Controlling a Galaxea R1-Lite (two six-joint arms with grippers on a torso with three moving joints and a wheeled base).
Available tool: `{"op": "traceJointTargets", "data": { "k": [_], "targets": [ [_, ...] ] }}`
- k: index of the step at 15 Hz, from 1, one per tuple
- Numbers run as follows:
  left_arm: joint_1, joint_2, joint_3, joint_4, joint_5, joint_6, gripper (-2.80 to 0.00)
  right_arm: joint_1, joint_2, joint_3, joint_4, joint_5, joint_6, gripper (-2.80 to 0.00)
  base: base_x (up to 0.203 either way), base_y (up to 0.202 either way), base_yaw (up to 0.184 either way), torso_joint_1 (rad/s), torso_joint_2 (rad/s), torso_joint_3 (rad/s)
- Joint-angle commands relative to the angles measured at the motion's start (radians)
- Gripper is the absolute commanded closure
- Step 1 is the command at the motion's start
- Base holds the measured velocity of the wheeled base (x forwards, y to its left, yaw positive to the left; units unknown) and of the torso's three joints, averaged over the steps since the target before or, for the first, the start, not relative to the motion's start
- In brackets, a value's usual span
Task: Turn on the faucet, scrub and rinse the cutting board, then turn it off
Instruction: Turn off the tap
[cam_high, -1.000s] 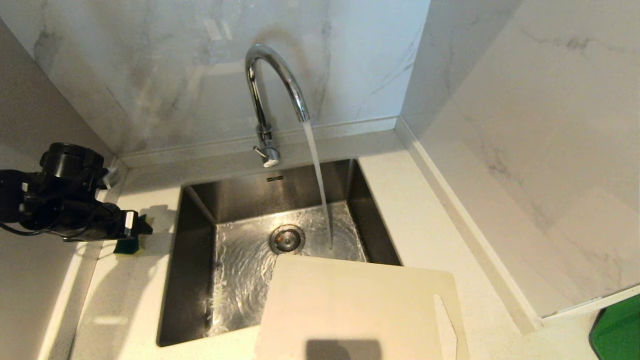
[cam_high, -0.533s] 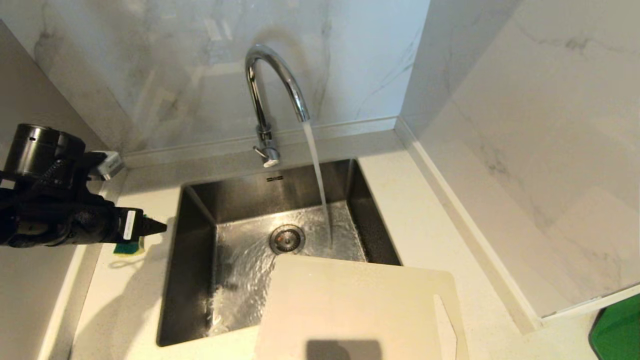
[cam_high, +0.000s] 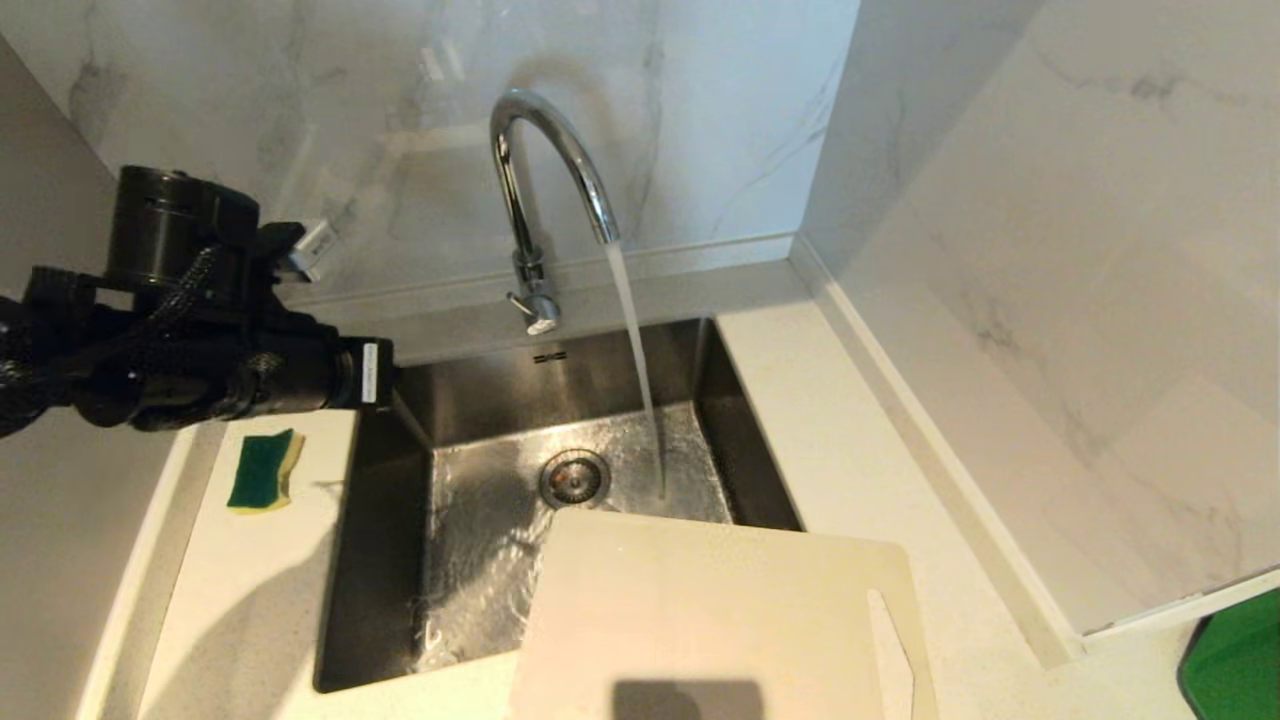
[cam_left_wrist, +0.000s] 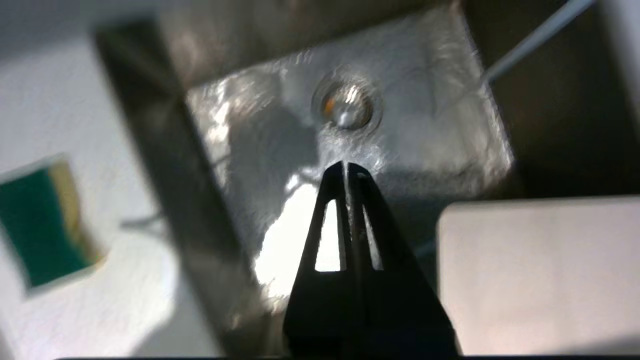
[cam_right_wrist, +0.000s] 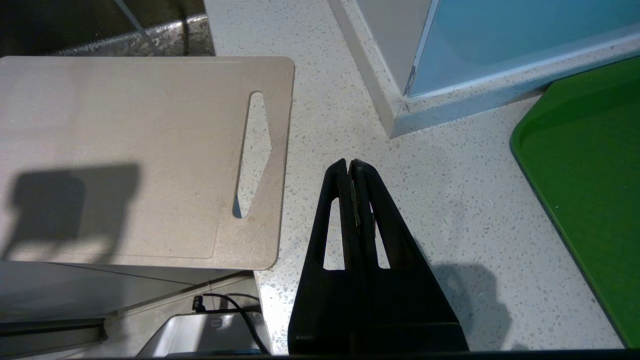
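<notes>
My left gripper (cam_left_wrist: 346, 170) was pinched closed on nothing, above the sink's (cam_high: 385, 560) left rim — the sponge (cam_high: 263, 470) lay apart on the counter. My right gripper (cam_right_wrist: 352, 167) hung closed beside the cutting board (cam_high: 720, 620), which overhung the sink's near edge; the faucet (cam_high: 545, 170) ran.

Uneven, bright overhead light. Glare on the faucet (cam_high: 545, 170) arch and wet sink (cam_high: 480, 560) floor. Hard rectangular shadow on the cutting board (cam_high: 720, 610). Left wrist view motion-blurred: sponge (cam_left_wrist: 42, 225) and drain (cam_left_wrist: 347, 105) smeared. Right wrist view sharp.
</notes>
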Motion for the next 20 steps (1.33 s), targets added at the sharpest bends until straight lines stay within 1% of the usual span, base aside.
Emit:
{"op": "traceJointTargets", "data": {
  "k": [1, 3, 5, 11, 14, 20],
  "targets": [
    [-0.022, 0.125, -0.117, -0.044, -0.011, -0.006, 0.0, 0.0, 0.0, 0.0, 0.001, 0.0, 0.0, 0.0, 0.0, 0.0, 0.0, 0.0, 0.0, 0.0],
    [-0.029, 0.194, -0.229, -0.055, -0.04, -0.008, 0.0, 0.0, 0.0, 0.0, 0.001, 0.0, 0.0, 0.0, 0.0, 0.0, 0.0, 0.0, 0.0, 0.0],
    [-0.031, 0.256, -0.329, -0.059, -0.052, -0.014, 0.0, 0.0, 0.0, 0.0, 0.001, 0.0, 0.0, 0.0, 0.0, 0.0, 0.0, 0.0, 0.0, 0.0],
    [-0.029, 0.374, -0.47, -0.049, -0.052, -0.014, 0.0, 0.0, 0.0, 0.0, 0.001, 0.0, 0.0, 0.0, 0.0, 0.0, 0.0, 0.0, 0.0, 0.0],
    [-0.029, 0.428, -0.514, -0.045, -0.048, -0.012, 0.0, 0.0, 0.0, 0.0, 0.001, 0.0, 0.0, 0.0, 0.0, 0.0, 0.0, 0.0, 0.0, 0.0],
    [-0.007, 0.54, -0.677, -0.042, -0.043, -0.004, 0.0, 0.0, 0.0, 0.0, 0.001, 0.0, 0.0, 0.0, 0.0, 0.0, 0.0, 0.0, 0.0, 0.0]
  ]
}}
